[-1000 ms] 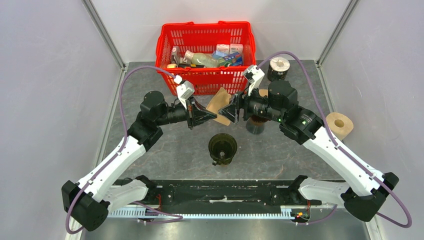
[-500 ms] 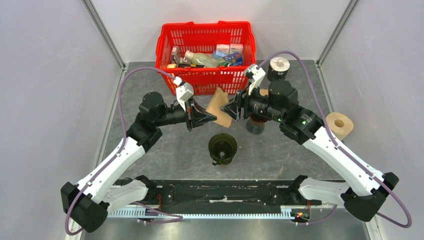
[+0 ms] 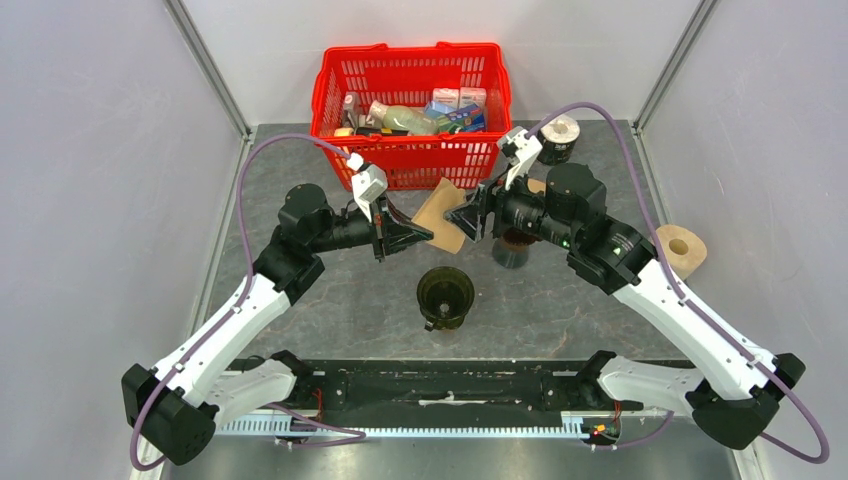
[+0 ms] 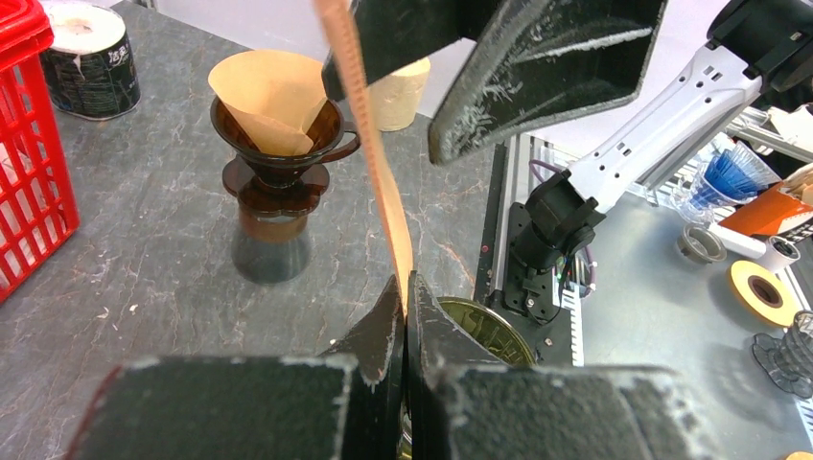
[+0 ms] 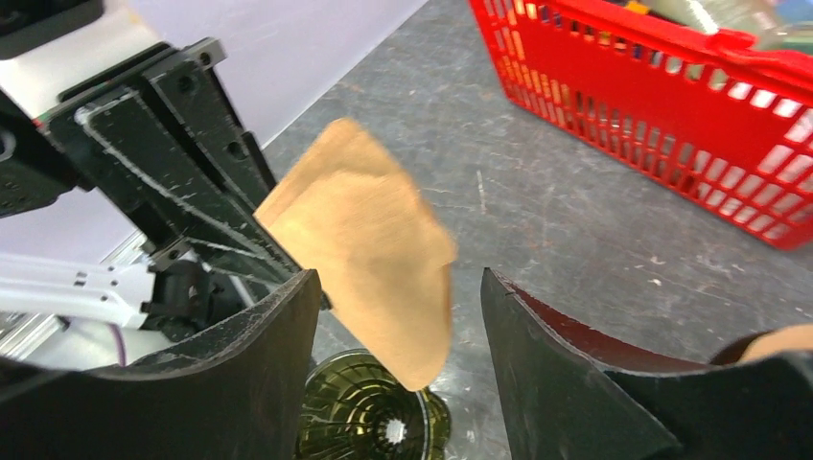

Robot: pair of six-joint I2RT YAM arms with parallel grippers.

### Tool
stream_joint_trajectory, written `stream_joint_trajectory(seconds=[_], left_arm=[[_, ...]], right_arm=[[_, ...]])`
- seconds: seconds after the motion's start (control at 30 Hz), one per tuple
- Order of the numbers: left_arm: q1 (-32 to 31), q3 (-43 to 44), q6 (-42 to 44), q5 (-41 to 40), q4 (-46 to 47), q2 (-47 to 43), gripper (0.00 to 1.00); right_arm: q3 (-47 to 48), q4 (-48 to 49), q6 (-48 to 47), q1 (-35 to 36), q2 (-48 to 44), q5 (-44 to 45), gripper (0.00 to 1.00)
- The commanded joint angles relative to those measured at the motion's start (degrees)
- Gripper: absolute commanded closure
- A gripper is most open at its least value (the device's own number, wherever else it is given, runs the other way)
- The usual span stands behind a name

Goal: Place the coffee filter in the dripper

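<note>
A brown paper coffee filter (image 3: 441, 209) hangs in the air above the table. My left gripper (image 3: 426, 237) is shut on its lower left edge; in the left wrist view the filter (image 4: 382, 172) stands edge-on out of the closed jaws of that gripper (image 4: 405, 286). My right gripper (image 3: 468, 218) is open at the filter's right side, and in the right wrist view the filter (image 5: 369, 240) hangs in front of the spread jaws of that gripper (image 5: 401, 278), touching neither. The dark green dripper (image 3: 445, 294) sits empty on the table below, and also shows in the right wrist view (image 5: 374, 422).
A second brown dripper with a filter in it (image 4: 278, 120) stands on a stand behind my right gripper. A red basket (image 3: 410, 100) of goods is at the back. A tape roll (image 3: 558, 133) and a paper roll (image 3: 680, 247) sit to the right.
My right arm has barely moved, its gripper still at the filter's right side. My left gripper still holds the filter in nearly the same place.
</note>
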Motion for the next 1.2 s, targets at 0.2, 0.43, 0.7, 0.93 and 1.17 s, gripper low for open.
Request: stream_joint_trajectory(seconds=[0.2, 0.43, 0.7, 0.93, 1.17], left_arm=[[0.0, 0.3, 1.9, -0.4, 1.5, -0.6, 0.98], [0.0, 0.4, 1.6, -1.4, 1.4, 0.0, 0.98], [0.0, 0.8, 1.0, -1.6, 1.3, 0.5, 0.98], [0.0, 1.1, 0.9, -1.8, 1.2, 1.0, 0.98], [0.0, 1.3, 1.0, -1.6, 1.1, 1.3, 0.98]], right_arm=[[0.1, 0.9, 0.7, 0.0, -0.5, 2.7, 0.28], [-0.5, 2.5, 1.9, 0.0, -1.9, -3.0, 0.28], [-0.6, 2.4, 2.9, 0.0, -2.3, -3.1, 0.28], [-0.4, 2.3, 3.9, 0.0, -2.2, -5.0, 0.29], [0.0, 3.0, 4.4, 0.0, -0.8, -8.1, 0.31]])
